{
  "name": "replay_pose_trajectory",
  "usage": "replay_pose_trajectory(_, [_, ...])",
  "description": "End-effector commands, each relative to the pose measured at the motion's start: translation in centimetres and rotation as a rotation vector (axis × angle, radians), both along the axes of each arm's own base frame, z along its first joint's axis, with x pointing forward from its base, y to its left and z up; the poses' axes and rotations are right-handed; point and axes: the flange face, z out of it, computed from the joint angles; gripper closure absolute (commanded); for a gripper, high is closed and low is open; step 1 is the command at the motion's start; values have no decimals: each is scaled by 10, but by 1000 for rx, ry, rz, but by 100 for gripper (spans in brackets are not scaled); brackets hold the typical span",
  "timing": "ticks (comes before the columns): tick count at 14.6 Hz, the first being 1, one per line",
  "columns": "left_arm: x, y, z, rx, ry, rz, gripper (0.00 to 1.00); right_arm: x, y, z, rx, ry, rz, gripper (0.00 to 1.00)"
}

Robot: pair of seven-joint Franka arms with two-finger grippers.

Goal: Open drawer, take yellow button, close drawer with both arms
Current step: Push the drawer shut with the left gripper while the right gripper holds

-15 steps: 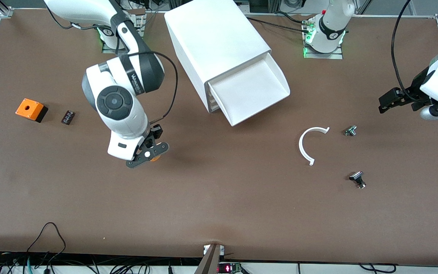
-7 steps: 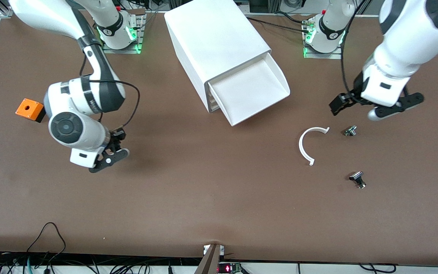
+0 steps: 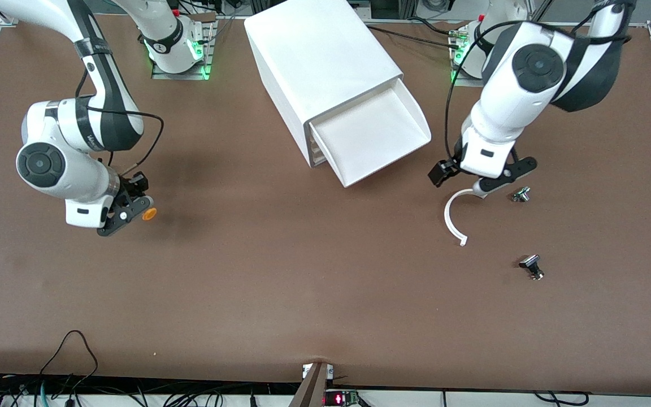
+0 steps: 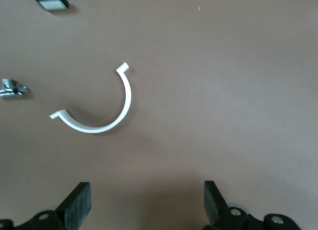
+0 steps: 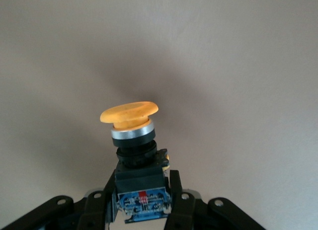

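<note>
Right end effector (image 3: 133,210) gripping one button (image 3: 148,213), one drawer (image 3: 372,135) open

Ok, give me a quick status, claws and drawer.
Right claw shut on the button, over bare table. Left claw open, over the white clip. Drawer open. Nothing blocks its front.

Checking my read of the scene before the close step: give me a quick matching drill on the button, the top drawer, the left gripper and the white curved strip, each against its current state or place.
Things:
1. button
2. drawer
3. left gripper
4. white curved strip

States or places:
A. pulled out of the cabinet, nothing seen inside
B. fingers open, over the table beside the drawer
C. clamped in the right gripper, above the table
D. lying flat on the table under the left gripper

Pairs: 1-C, 2-A, 3-B, 4-D
</note>
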Motion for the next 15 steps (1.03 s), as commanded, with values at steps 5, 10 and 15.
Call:
replay_pose_trajectory(5, [-17, -65, -83, -12, 129, -163, 0, -30, -54, -86, 75, -81, 93, 73])
replay_pose_trajectory(10, [-24, -85, -91, -110, 171, -63, 0, -35, -97, -107, 102, -63, 180, 46])
replay_pose_trajectory(15, [-42, -99, -86, -151, 222, -44, 0, -31, -96, -77, 98, -93, 227, 0])
